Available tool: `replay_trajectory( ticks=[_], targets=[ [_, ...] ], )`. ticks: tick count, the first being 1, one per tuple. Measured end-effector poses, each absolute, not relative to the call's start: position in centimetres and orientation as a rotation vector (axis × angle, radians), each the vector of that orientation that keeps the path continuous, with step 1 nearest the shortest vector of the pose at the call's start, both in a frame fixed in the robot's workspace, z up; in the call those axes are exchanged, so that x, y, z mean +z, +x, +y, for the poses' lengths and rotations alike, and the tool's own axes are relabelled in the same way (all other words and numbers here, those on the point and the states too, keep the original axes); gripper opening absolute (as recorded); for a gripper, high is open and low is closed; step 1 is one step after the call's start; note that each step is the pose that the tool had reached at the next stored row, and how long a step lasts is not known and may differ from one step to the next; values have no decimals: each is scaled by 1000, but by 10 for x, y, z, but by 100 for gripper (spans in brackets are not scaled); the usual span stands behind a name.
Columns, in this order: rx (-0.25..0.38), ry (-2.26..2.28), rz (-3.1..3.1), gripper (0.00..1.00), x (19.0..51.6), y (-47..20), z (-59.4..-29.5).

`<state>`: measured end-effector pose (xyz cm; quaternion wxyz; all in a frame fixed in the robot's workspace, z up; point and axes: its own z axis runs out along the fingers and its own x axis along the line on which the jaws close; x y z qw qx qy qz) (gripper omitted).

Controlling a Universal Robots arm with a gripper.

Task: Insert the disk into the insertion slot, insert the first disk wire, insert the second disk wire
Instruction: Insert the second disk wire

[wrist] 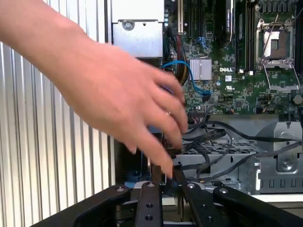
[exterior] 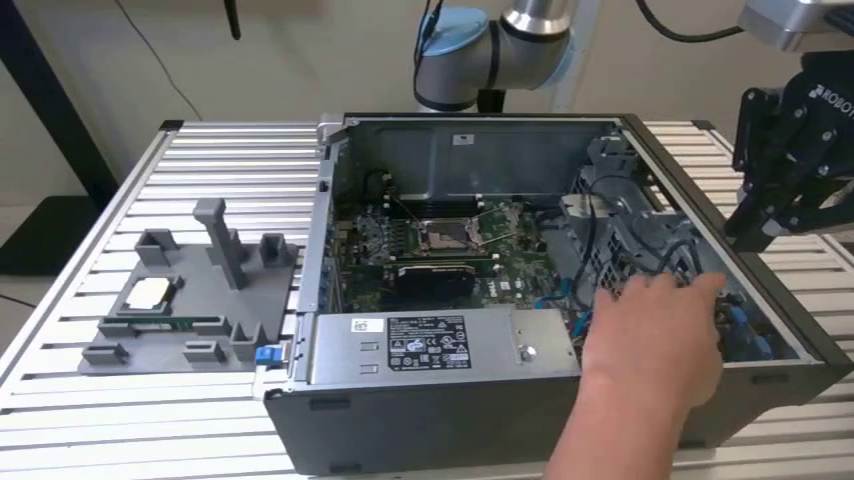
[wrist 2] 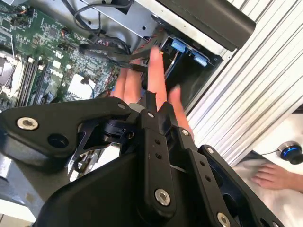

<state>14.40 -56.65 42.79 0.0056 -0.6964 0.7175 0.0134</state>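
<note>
Wiring seems the step in hand: a person's hand (exterior: 654, 330) reaches among cables (wrist 2: 109, 49) by the slot (wrist 2: 189, 53), at the case's (exterior: 441, 420) corner near the bench (exterior: 214, 160) edge. We cannot tell if the disk is seated. Our gripper (wrist 2: 151, 100) hangs above, slightly open and empty; approach needs that hand clear. Slatted bench, pale wall (exterior: 294, 60).

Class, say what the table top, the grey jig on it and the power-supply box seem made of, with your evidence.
Table top: probably aluminium; silvery ribbed slats with a soft sheen.
Jig: likely plastic; matt grey, moulded-looking posts.
Power-supply box: sheet metal; dull grey, flat folded panel.
</note>
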Motion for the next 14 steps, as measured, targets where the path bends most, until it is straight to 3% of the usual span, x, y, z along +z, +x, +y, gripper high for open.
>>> replay_trajectory(
  ticks=[8,14],
  targets=[
    [41,-2219,2262,24,494,114,-575],
    [41,-2222,2263,24,499,111,-576]
  ],
)
